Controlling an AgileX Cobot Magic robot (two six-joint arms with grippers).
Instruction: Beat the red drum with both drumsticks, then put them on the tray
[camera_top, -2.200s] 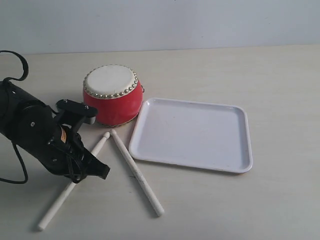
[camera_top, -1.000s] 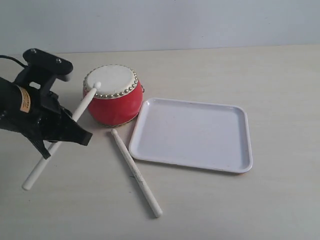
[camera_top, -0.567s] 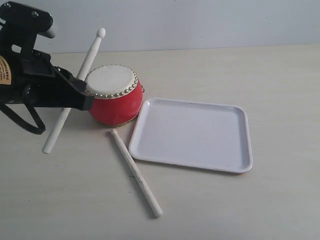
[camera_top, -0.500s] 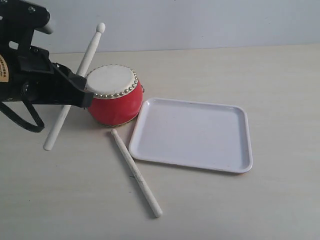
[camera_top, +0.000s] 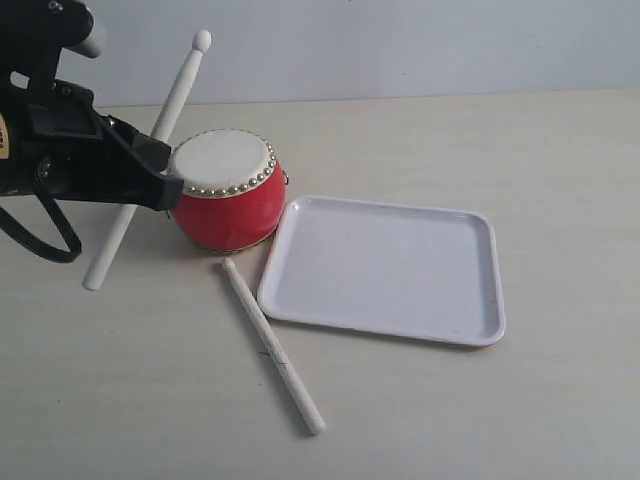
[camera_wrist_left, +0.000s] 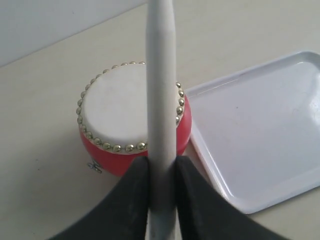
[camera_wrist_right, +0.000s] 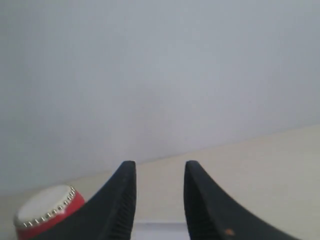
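Observation:
The red drum (camera_top: 224, 190) stands on the table left of the white tray (camera_top: 385, 268). My left gripper (camera_top: 160, 185) is shut on one drumstick (camera_top: 175, 95), held slanted with its rounded tip raised above and behind the drum. In the left wrist view the held drumstick (camera_wrist_left: 161, 90) runs up between the black fingers (camera_wrist_left: 131, 200), crossing over the drum (camera_wrist_left: 120, 107), with the tray (camera_wrist_left: 255, 125) beside it. The second drumstick (camera_top: 272, 344) lies on the table in front of the drum. My right gripper (camera_wrist_right: 159, 170) is open with nothing in it, and the drum (camera_wrist_right: 45, 210) shows low in its view.
A pale wall rises behind the beige table (camera_top: 480, 410). The left arm's black body and cable (camera_top: 40, 215) hang over the table's left side. The right arm is out of the exterior view.
My left gripper picked one drumstick off the table, then swung the stick's tip up above the drum. Little has changed in the last half second.

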